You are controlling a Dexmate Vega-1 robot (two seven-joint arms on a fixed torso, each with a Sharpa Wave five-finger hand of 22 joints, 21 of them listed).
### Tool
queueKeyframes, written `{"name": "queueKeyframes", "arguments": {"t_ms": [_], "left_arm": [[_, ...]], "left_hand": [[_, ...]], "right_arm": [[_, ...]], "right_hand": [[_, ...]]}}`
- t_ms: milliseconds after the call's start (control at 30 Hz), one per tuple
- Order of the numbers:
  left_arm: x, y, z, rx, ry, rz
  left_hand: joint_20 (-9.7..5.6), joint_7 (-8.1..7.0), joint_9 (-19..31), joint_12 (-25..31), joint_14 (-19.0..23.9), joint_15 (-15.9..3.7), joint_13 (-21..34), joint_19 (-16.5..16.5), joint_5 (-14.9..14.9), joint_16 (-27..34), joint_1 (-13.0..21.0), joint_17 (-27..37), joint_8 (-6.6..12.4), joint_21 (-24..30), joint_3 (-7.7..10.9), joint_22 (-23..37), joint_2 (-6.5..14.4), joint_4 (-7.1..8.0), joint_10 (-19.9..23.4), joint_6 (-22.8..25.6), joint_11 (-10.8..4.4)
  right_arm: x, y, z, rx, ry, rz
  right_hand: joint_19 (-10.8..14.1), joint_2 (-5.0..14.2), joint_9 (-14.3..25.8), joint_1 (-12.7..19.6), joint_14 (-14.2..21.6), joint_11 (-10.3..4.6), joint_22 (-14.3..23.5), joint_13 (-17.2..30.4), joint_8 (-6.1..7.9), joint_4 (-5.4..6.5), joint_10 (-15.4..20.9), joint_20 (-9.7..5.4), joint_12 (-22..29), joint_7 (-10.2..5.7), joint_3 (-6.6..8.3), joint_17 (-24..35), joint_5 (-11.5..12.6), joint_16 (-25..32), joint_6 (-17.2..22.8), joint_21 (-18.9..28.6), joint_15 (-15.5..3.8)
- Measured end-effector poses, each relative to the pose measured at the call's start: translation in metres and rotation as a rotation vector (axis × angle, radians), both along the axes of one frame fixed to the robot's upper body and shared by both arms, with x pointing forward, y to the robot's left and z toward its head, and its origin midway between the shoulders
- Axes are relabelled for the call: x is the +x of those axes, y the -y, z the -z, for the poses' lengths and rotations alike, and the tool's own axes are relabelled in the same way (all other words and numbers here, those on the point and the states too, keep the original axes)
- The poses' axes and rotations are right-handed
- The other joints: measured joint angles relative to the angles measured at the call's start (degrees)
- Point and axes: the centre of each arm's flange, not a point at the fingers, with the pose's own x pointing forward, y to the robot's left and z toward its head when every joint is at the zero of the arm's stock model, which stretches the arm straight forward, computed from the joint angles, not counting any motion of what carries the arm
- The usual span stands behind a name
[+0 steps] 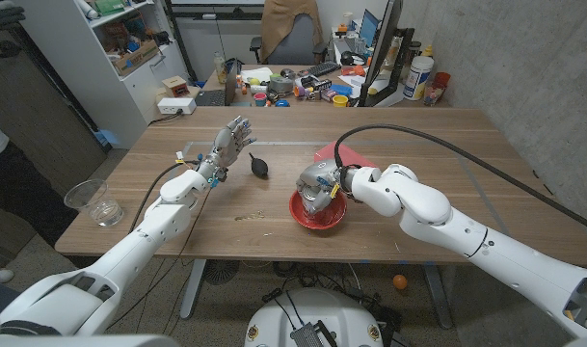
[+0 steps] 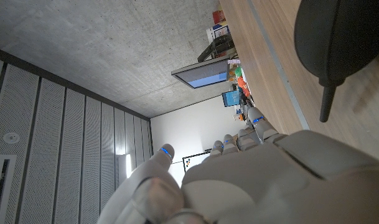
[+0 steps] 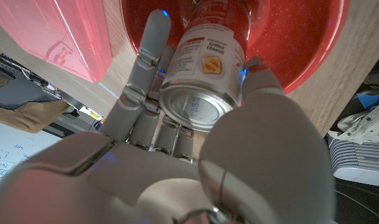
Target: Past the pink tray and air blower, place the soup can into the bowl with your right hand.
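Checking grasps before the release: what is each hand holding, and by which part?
The right hand grips the soup can around its side near one end, over the red bowl. The left hand holds nothing, fingers spread.

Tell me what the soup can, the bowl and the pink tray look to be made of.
Soup can: metal, judging by its shiny ridged silver end, with a glossy paper label around the body. Bowl: probably glossy plastic or glazed ceramic, red and finely speckled; I cannot tell which. Pink tray: likely translucent plastic, since the wood grain shows faintly through it. The right hand holds the can over the bowl.
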Motion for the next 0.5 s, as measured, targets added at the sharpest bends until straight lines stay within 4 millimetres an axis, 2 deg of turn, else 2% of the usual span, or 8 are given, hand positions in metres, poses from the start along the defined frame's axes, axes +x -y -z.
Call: {"name": "queueKeyframes", "arguments": {"t_ms": [33,100,167,200,233,433,500], "left_arm": [[0.0,0.0,0.0,0.0,0.0,0.0],[0.0003,-0.0002,0.0,0.0,-0.001,0.0],[0.0005,-0.0001,-0.0003,0.0,0.0,0.001],[0.0005,0.0,-0.0003,0.0,0.0,0.002],[0.0007,0.0,0.0,0.0,0.0,0.002],[0.0011,-0.0003,-0.0003,-0.001,0.0,0.002],[0.0012,-0.0004,-0.0002,-0.001,0.0,0.003]], "left_hand": [[0.0,0.0,0.0,0.0,0.0,0.0,0.0,0.0,0.0,0.0,0.0,0.0,0.0,0.0,0.0,0.0,0.0,0.0,0.0,0.0,0.0],[0.0,0.0,0.0,0.0,0.0,0.0,0.0,0.0,0.0,0.0,0.0,0.0,0.0,0.0,0.0,0.0,0.0,0.0,0.0,0.0,0.0],[0.0,0.0,0.0,0.0,0.0,0.0,0.0,0.0,0.0,0.0,0.0,0.0,0.0,0.0,0.0,0.0,0.0,0.0,0.0,0.0,0.0],[0.0,0.0,0.0,0.0,0.0,0.0,0.0,0.0,0.0,0.0,0.0,0.0,0.0,0.0,0.0,0.0,0.0,0.0,0.0,0.0,0.0],[0.0,0.0,0.0,0.0,0.0,0.0,0.0,0.0,0.0,0.0,0.0,0.0,0.0,0.0,0.0,0.0,0.0,0.0,0.0,0.0,0.0],[0.0,0.0,0.0,0.0,0.0,0.0,0.0,0.0,0.0,0.0,0.0,0.0,0.0,0.0,0.0,0.0,0.0,0.0,0.0,0.0,0.0],[0.0,0.0,0.0,0.0,0.0,0.0,0.0,0.0,0.0,0.0,0.0,0.0,0.0,0.0,0.0,0.0,0.0,0.0,0.0,0.0,0.0]], "right_arm": [[0.0,0.0,0.0002,-0.001,-0.001,0.0],[0.0005,-0.0004,0.0004,-0.009,-0.003,0.004],[0.0007,-0.0008,0.0006,-0.016,-0.007,0.007],[0.0007,-0.0009,0.0006,-0.017,-0.008,0.008],[0.0008,-0.001,0.0007,-0.022,-0.01,0.011],[0.0001,-0.0013,-0.0005,-0.037,-0.015,0.02],[-0.0007,-0.0017,-0.0019,-0.042,-0.014,0.022]], "right_hand": [[-0.5,0.08,-0.2,-0.08,0.0,-0.4,-0.15,0.82,-0.37,0.38,-0.4,0.5,0.03,-0.39,-0.08,-0.41,0.0,-0.57,-0.42,0.0,0.0],[-0.51,0.46,-0.64,-0.46,-0.43,-0.71,-0.42,2.08,-1.32,1.09,-1.88,0.51,0.12,-0.9,-0.47,-1.95,0.0,-1.75,-2.0,0.19,-0.43],[-2.05,1.32,-1.04,-0.73,-0.97,-0.76,-0.56,1.92,-2.22,1.51,-3.54,2.05,-0.73,-1.39,-0.89,-3.02,0.0,-2.3,-3.3,0.23,-0.95],[-4.26,1.74,-1.36,-0.38,-1.04,-0.77,-0.56,1.33,-2.79,1.56,-4.27,1.69,-1.59,-1.57,-0.94,-3.45,-0.04,-2.39,-4.12,0.46,-1.03],[-4.7,2.09,-1.66,-0.73,-1.17,-0.85,-0.74,0.81,-3.52,1.72,-4.88,2.06,-2.24,-1.6,-1.1,-3.78,-0.04,-2.5,-5.16,0.78,-1.15],[-5.93,2.41,-3.86,-1.04,-2.19,-1.1,-1.09,-0.76,-7.95,2.34,-7.28,3.24,-4.25,-2.29,-1.26,-6.17,-0.04,-2.79,-9.77,1.68,-2.17],[-6.14,3.18,-4.32,-0.79,-2.41,-1.28,-1.33,-1.07,-8.91,2.57,-7.48,3.45,-4.56,-2.42,-1.48,-6.63,-0.04,-2.79,-10.7,1.89,-2.36]]}}
